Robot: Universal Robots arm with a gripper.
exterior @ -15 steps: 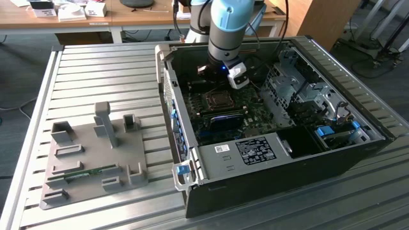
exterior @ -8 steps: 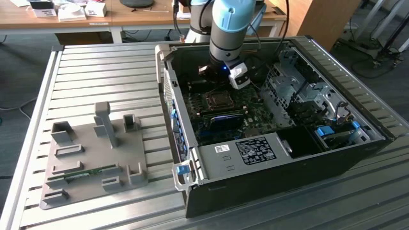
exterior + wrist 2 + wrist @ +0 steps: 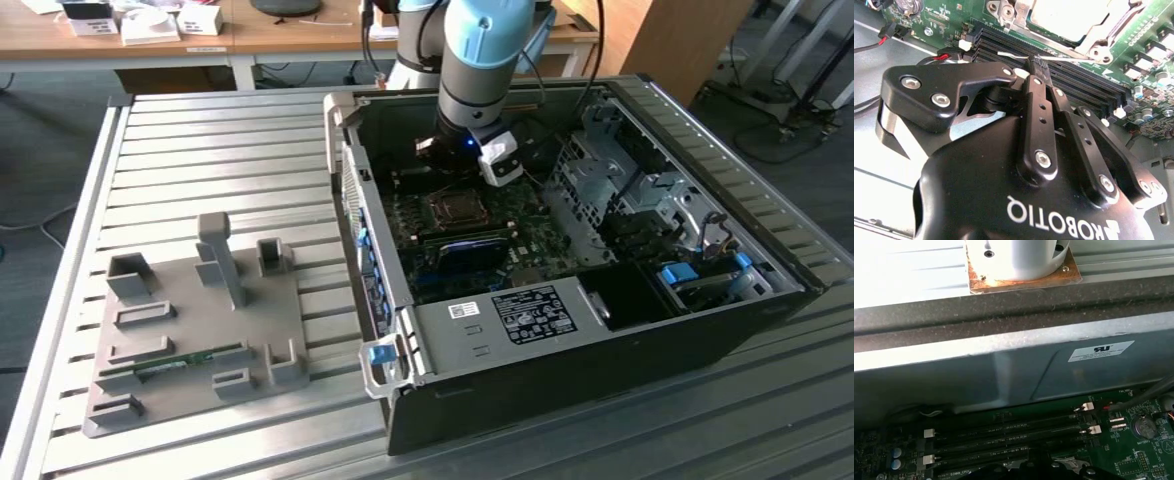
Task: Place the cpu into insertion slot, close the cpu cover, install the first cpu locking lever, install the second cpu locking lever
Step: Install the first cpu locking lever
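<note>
One Universal Robots arm [image 3: 487, 50] reaches down into an open computer case [image 3: 534, 370]. The case lies on its side on the slatted metal bench [image 3: 227, 150], toward the bench's edge at the exterior view's right. The gripper [image 3: 1035, 62] hangs low over the motherboard [image 3: 534, 250], just beside the CPU socket [image 3: 458, 208], which sits in the board's far half.

In the second wrist view the jaws are drawn together. Their tips meet at a thin silvery locking lever [image 3: 1011, 53] that runs along the socket's edge, between the socket and the black memory slots [image 3: 1089, 90]. The tips do not pinch the lever; at most they bear on it.

The cpu [image 3: 1064, 15] lies in the socket, its pale metal top showing through the window of the cpu cover [image 3: 1021, 17], which lies flat around it. Placing and covering therefore read as done. The step in hand is judged to be a locking lever; which of the two cannot be told. That step calls for a steady push down and a small sideways tuck under the retaining hook, with the tips kept clear of the memory slots.

Near the bench's corner at the exterior view's left, well apart from the case, a grey fixture tray [image 3: 274, 310] carries a green memory module [image 3: 174, 364].
</note>
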